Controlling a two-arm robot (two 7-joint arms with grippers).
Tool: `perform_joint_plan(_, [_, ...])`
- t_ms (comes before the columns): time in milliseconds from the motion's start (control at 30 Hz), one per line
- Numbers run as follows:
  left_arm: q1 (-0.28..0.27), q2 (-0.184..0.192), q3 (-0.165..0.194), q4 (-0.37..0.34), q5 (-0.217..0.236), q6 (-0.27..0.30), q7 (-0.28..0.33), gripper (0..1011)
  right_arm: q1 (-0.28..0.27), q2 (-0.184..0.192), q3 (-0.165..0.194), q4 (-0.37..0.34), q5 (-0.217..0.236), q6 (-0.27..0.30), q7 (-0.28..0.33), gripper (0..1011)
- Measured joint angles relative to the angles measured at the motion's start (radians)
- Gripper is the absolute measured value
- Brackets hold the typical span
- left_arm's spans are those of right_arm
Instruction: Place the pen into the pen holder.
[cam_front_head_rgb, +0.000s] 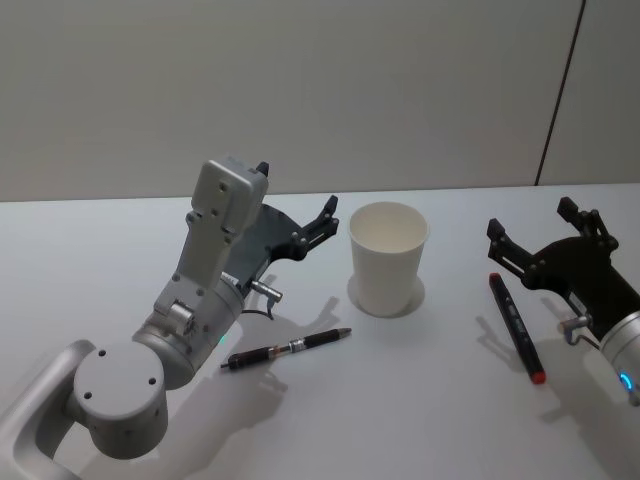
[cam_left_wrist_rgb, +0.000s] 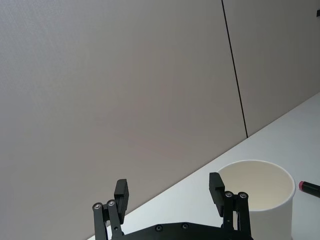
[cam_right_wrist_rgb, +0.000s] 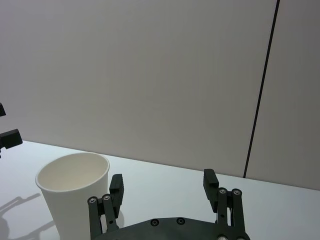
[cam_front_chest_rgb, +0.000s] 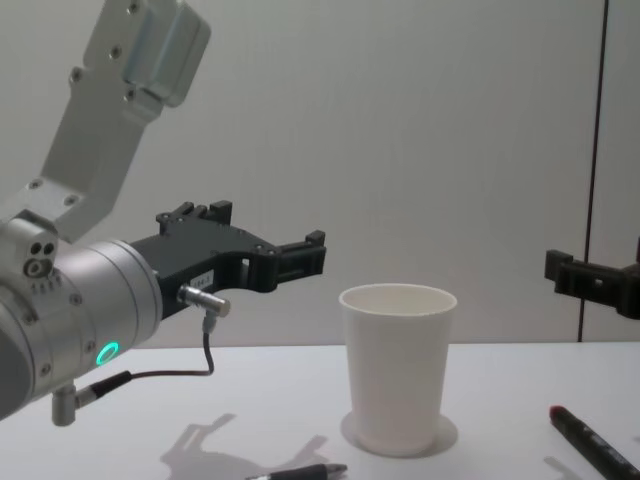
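The pen holder, a white paper cup, stands upright and empty mid-table, also seen as the cup. A black pen with a silver middle lies on the table in front of it, to the left. A black marker with a red tip lies to the cup's right. My left gripper hovers open and empty above the table, left of the cup and behind the pen. My right gripper is open and empty, right of the cup, above the marker's far end.
A white tabletop runs back to a plain grey wall with a dark vertical seam. A thin cable hangs under the left wrist. Open table lies in front of the cup and the pens.
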Motion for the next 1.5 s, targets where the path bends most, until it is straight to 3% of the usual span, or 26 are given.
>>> perform_joint_plan(1167, [0.001, -0.001, -0.002, 0.0, -0.001, -0.001, -0.003, 1001, 0.0, 0.0, 0.0, 0.0, 0.0, 0.0, 0.0, 1002])
perform_joint_plan(1500, [0.007, 0.008, -0.011, -0.002, -0.011, -0.01, -0.03, 1001, 0.0, 0.0, 0.0, 0.0, 0.0, 0.0, 0.0, 1001])
